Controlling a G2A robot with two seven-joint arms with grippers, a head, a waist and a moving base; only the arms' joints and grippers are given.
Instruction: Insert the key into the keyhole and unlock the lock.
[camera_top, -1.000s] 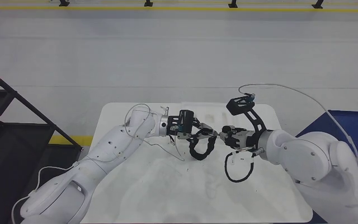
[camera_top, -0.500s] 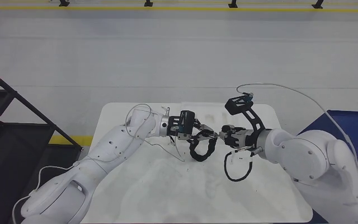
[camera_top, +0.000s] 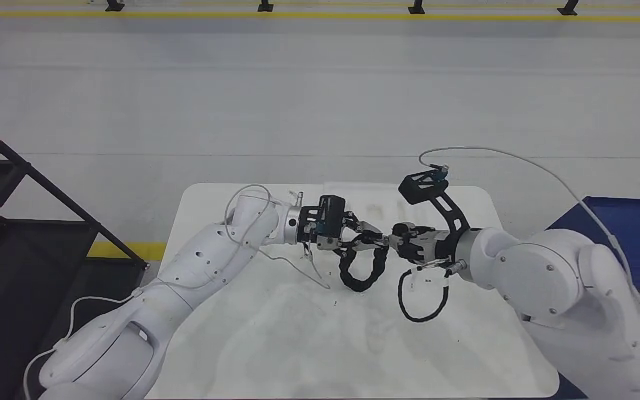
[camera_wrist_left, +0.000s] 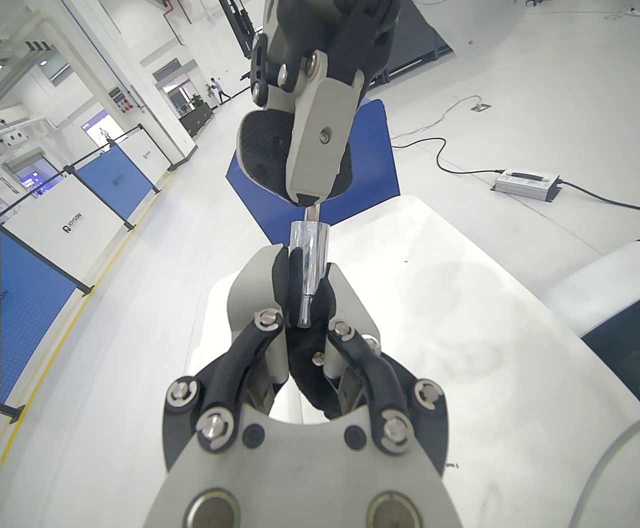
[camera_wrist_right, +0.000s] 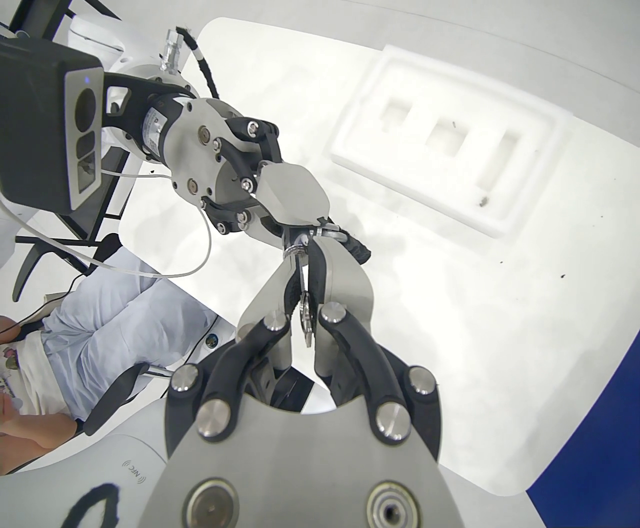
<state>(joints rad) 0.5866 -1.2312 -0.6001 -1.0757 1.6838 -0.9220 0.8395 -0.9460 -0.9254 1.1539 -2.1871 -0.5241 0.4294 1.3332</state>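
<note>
- Fingers of the left gripper (camera_wrist_left: 304, 267) are clenched on the lock (camera_wrist_left: 310, 245), a chrome cylinder held by its lower half with its end face free.
- Fingers of the right gripper (camera_wrist_right: 304, 252) are clamped on the key (camera_wrist_right: 305, 312), whose flat metal head stands edge-on between the pads.
- The top view shows the two grippers tip to tip above the middle of the counter (camera_top: 300, 330), with the lock and key in the air where they meet. A black cable (camera_top: 362, 268) hangs in a loop from that point, clear of the counter.
- The left wrist view looks along the cylinder. A short piece of key blade spans the gap between the right fingertips and the cylinder's end face and touches that face. How deep it sits cannot be told.
- The right wrist view shows the key's head, which the right fingers hide in the left wrist view. The blade runs on toward the chrome rim just past the fingertips, and the black cable juts out beside it.
- The right wrist view also takes in a white foam tray (camera_wrist_right: 360, 150) with three rectangular recesses, lying flat on the counter beyond the grippers.
- Writing: white panels (camera_wrist_left: 115, 172) on the floor in the left wrist view carry dark print. A power brick (camera_wrist_left: 527, 182) on the floor has a label that is too small to read.
</note>
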